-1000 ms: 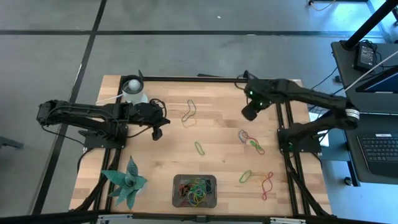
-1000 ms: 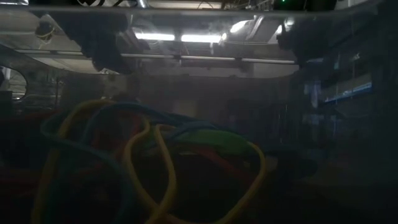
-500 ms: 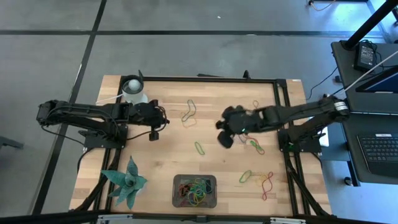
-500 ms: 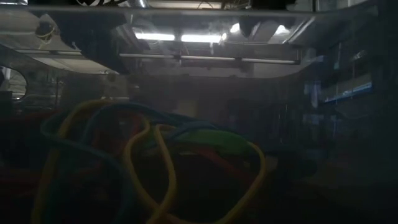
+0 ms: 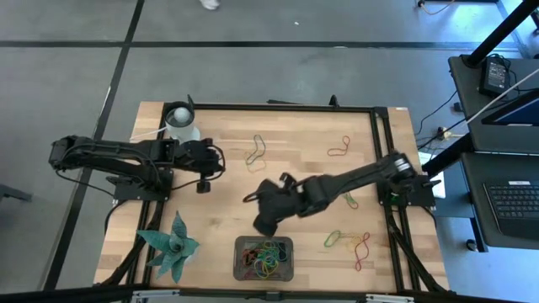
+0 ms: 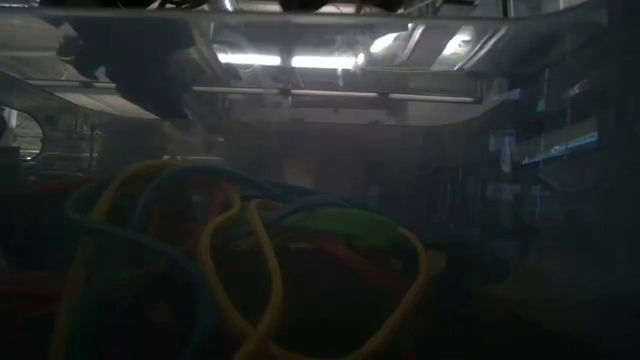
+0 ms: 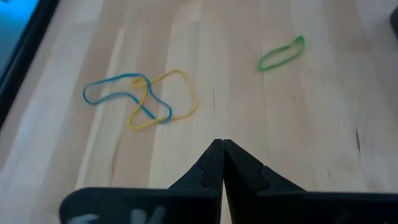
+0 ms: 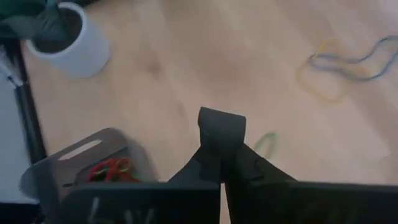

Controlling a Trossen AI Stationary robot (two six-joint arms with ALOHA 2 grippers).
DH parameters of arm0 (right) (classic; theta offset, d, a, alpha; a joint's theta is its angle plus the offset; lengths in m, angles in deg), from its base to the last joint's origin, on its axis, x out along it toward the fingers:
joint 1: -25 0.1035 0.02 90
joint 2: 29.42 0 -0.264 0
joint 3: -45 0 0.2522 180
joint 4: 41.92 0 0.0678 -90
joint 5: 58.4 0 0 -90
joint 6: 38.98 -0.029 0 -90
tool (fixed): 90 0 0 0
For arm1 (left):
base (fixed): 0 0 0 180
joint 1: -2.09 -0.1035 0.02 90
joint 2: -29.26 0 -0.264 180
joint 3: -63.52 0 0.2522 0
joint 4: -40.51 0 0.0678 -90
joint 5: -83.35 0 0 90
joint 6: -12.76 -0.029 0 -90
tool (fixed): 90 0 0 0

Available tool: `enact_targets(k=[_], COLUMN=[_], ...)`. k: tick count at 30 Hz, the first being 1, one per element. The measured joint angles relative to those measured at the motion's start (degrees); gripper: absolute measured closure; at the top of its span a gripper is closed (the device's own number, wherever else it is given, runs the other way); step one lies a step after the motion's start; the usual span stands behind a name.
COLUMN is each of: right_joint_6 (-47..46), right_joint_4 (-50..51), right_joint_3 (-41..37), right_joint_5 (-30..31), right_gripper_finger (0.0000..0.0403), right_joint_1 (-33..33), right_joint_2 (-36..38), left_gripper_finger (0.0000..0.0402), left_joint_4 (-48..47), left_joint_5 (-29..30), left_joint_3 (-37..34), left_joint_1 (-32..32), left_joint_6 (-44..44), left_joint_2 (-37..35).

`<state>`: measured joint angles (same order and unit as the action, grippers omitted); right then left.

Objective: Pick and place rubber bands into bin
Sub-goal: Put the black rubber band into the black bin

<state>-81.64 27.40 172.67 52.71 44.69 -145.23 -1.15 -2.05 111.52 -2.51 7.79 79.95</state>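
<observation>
My right gripper [image 5: 259,224] reaches across the table and stands just beyond the far rim of the dark grey bin [image 5: 264,257], shut on a black rubber band [image 8: 221,126]. Coloured rubber bands fill the bin [image 6: 240,260]. Loose bands lie flat on the wood: a yellow and a blue one [image 5: 255,151], a red one [image 5: 339,147], a green one [image 8: 267,143], and others [image 5: 347,199] [image 5: 362,247]. My left gripper [image 5: 202,182] waits shut above the left half of the table, and the yellow and blue bands [image 7: 140,99] lie ahead of it. My right gripper pinches a dark strip, seemingly a black rubber band, between its two fingertips [image 8: 239,163]. A short folded piece of it [image 8: 221,124] sticks out beyond the tips, lifted clear of the table. How many strands are caught cannot be told.
A white round cup [image 5: 180,122] stands at the far left corner. A green paper plant [image 5: 171,247] sits at the near left. Black frame rails run along the table's far and right edges [image 5: 379,135].
My right gripper has swept from the table's far right corner toward the near edge and the left, ending by the bin's far rim. The red band at the far right, covered by the gripper before, now shows.
</observation>
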Motion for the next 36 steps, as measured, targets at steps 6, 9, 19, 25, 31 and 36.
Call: enact_targets(k=[6, 9, 19, 25, 31, 36], right_joint_6=[-4.9, -6.9, -7.9, -9.7, -10.3, -12.6], right_joint_4=[0.1, 0.2, 1.4, 1.7, -2.2, -2.7], right_joint_3=[3.1, 3.1, 3.0, 2.8, 2.8, 2.8], right_joint_5=[-5.8, -10.0, -14.1, -14.1, -14.9, -15.1], right_gripper_finger=[0.0403, 0.0403, 0.0403, 0.0403, 0.0401, 0.0370], right_joint_1=[2.3, 3.9, 11.3, 12.0, 11.0, 10.7], right_joint_2=[-5.9, -7.9, -9.6, -13.9, -18.1, -18.3], left_gripper_finger=[0.0400, 0.0400, 0.0400, 0.0400, 0.0400, 0.0400], left_joint_4=[-2.4, -2.6, -2.6, -2.4, -2.4, -2.4], left_joint_5=[-0.9, -2.0, -3.2, -3.2, -3.2, -3.2], left_joint_3=[0.0, 0.0, 0.0, 0.0, 0.0, 0.0], left_joint_1=[0.0, 0.0, 0.0, 0.0, 0.0, 0.0], left_joint_6=[1.4, 1.4, 2.5, 3.0, 4.0, 4.2], left_joint_2=[-1.4, -2.3, -2.8, -2.8, -2.8, -2.8])
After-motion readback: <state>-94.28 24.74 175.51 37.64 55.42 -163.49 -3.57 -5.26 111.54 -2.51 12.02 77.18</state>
